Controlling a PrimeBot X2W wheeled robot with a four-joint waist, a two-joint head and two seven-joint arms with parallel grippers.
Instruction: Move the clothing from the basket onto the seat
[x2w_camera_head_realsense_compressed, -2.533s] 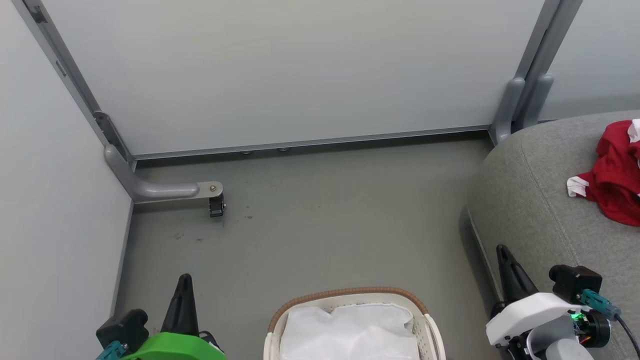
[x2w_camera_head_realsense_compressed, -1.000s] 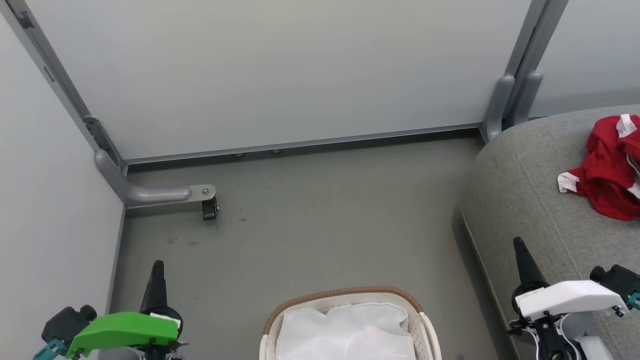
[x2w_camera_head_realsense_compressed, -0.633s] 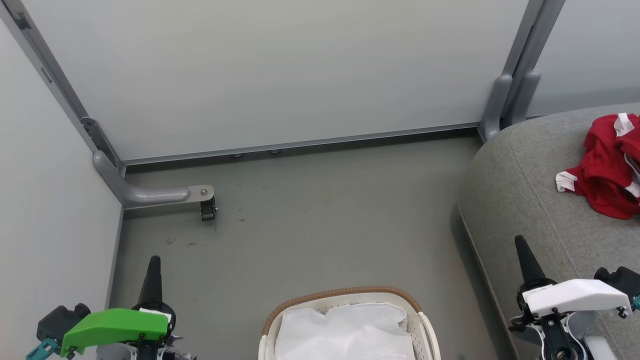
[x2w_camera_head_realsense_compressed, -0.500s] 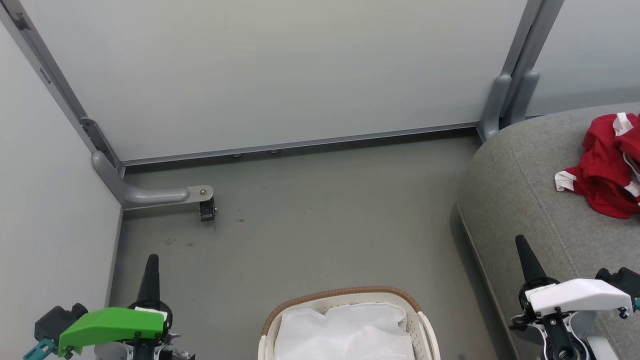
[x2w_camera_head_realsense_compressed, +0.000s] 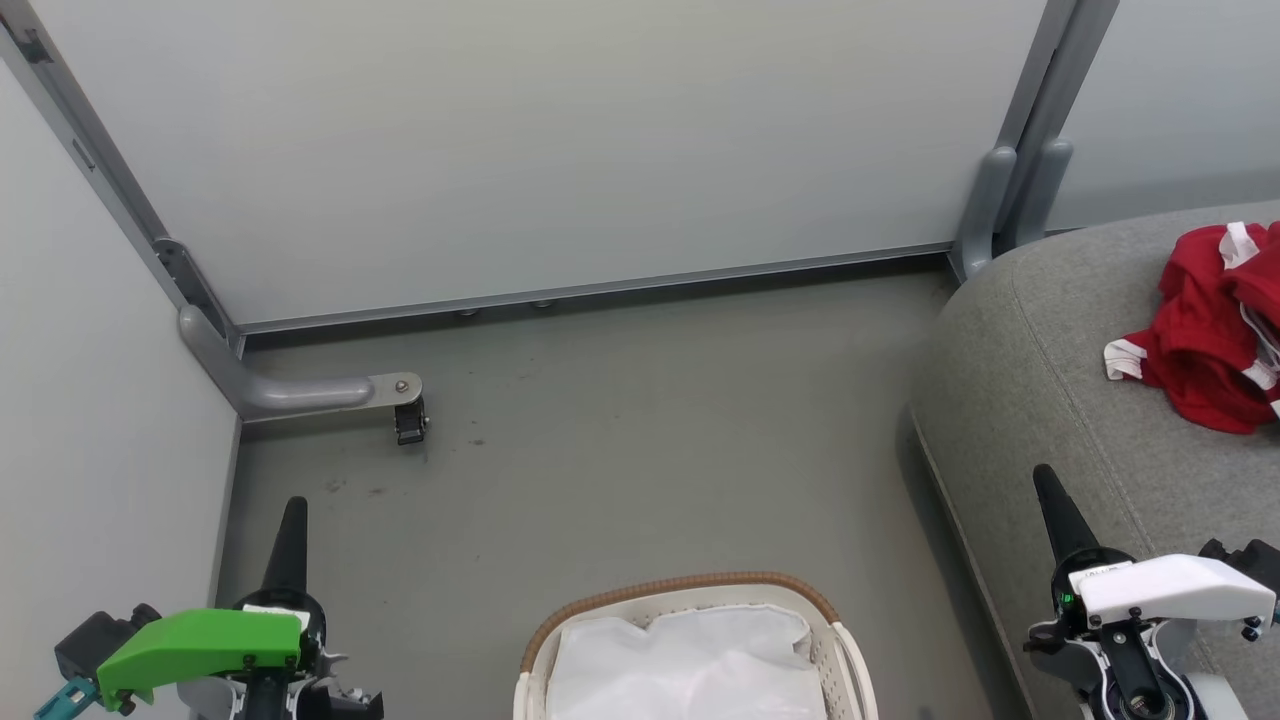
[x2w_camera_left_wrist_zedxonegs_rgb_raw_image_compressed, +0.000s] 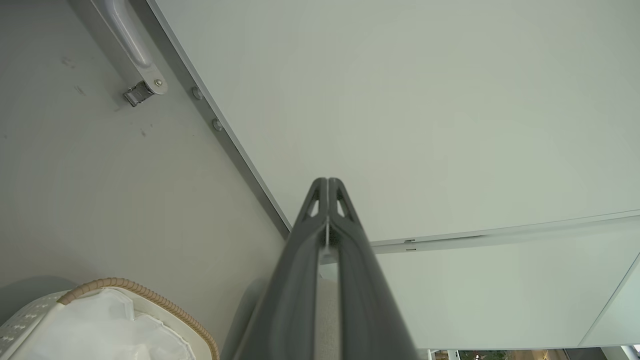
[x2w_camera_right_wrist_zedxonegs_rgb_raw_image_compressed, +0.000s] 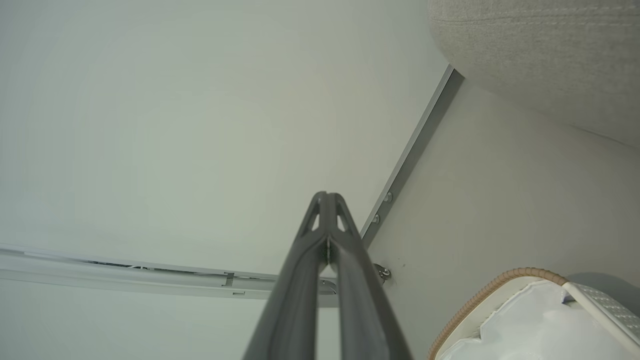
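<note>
Basket (x2w_camera_head_realsense_compressed: 690, 584): nearest the robot, its front cut off by the lower edge of the head view. The part that shows holds just the white liner (x2w_camera_head_realsense_compressed: 690, 660); no red in it.

Left pincer (x2w_camera_head_realsense_compressed: 291, 515): left of the basket, clenched, fingers pressed flat together in the left wrist view, nothing held.
Right pincer (x2w_camera_head_realsense_compressed: 1050, 490): right of the basket, over the near edge of the seat (x2w_camera_head_realsense_compressed: 1040, 380), likewise clenched and empty.

Floor (x2w_camera_head_realsense_compressed: 640, 450) beyond the basket: bare grey, no garment dropped there.

Clothing (x2w_camera_head_realsense_compressed: 1200, 340): a crumpled red heap with white cuffs, on the seat, well to the right of the basket and farther off; part of it runs off the frame.

Wall panel (x2w_camera_head_realsense_compressed: 560, 150): far behind the basket.

Judgement: transfer looks finished or nearly so; the step in hand is a check. To do it well, tip the head down until the whole basket shows, and look under the liner folds for hidden red. Keep both arms wide of the basket rim meanwhile.
</note>
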